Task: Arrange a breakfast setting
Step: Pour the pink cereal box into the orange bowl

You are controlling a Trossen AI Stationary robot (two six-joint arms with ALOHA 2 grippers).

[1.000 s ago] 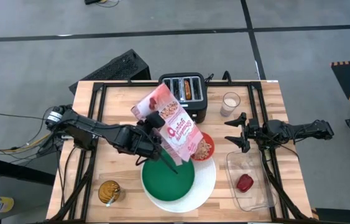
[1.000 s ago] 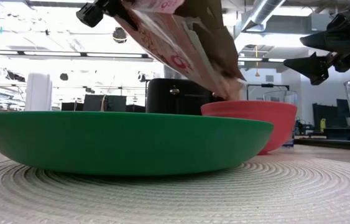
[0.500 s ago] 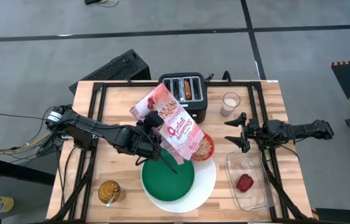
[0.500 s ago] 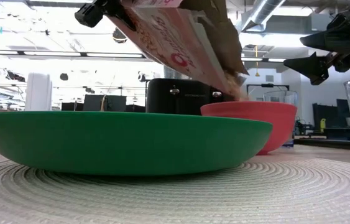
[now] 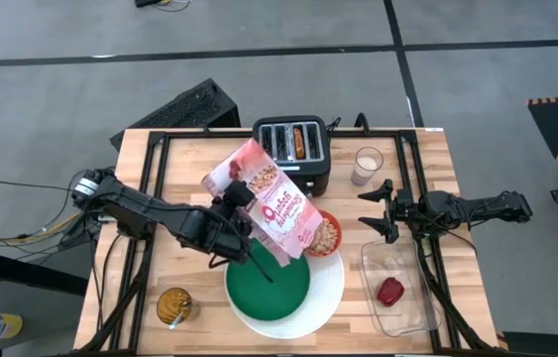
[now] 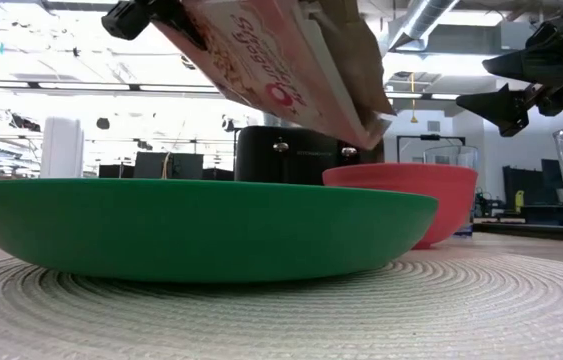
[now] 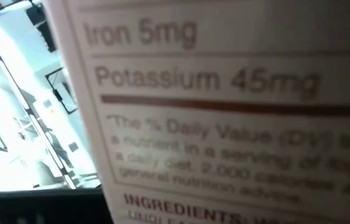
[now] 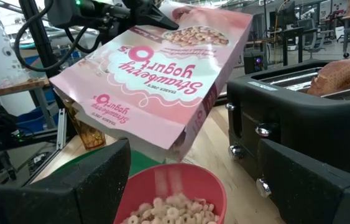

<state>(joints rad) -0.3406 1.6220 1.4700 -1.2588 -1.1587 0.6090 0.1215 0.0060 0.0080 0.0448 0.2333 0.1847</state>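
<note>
My left gripper [image 5: 240, 198] is shut on a pink strawberry-yogurt cereal box [image 5: 271, 208], tipped with its open end low over the small red bowl [image 5: 325, 236], which holds cereal. The bowl stands on the right rim of the large white placemat [image 5: 330, 293]. The green plate [image 5: 269, 286] lies on the white placemat. My right gripper [image 5: 378, 210] is open and empty, right of the bowl. The toasted bagel [image 5: 301, 140] sticks up from the black toaster [image 5: 293, 151]. The small red food piece [image 5: 390, 291] lies in the clear tray [image 5: 409, 315]. I cannot make out the spoon. My left gripper pinches the cereal box between its two fingers, about a third of the way from the raised closed end [image 8: 162, 18]. It comes from the table's left, with its fingers across the box. The box is lifted clear and slants down toward the bowl, its open end [image 6: 373, 120] lowest.
A glass of milk [image 5: 367, 164] stands at the far right, beside the toaster. An amber glass [image 5: 173, 305] stands near the front left edge. The clear tray lies just below my right arm. Bare wood shows on the table's left side.
My left gripper has drawn back a little toward the table's left with the cereal box. The box's open end is still just above the bowl's rim. Cereal fell into the bowl half a second ago.
</note>
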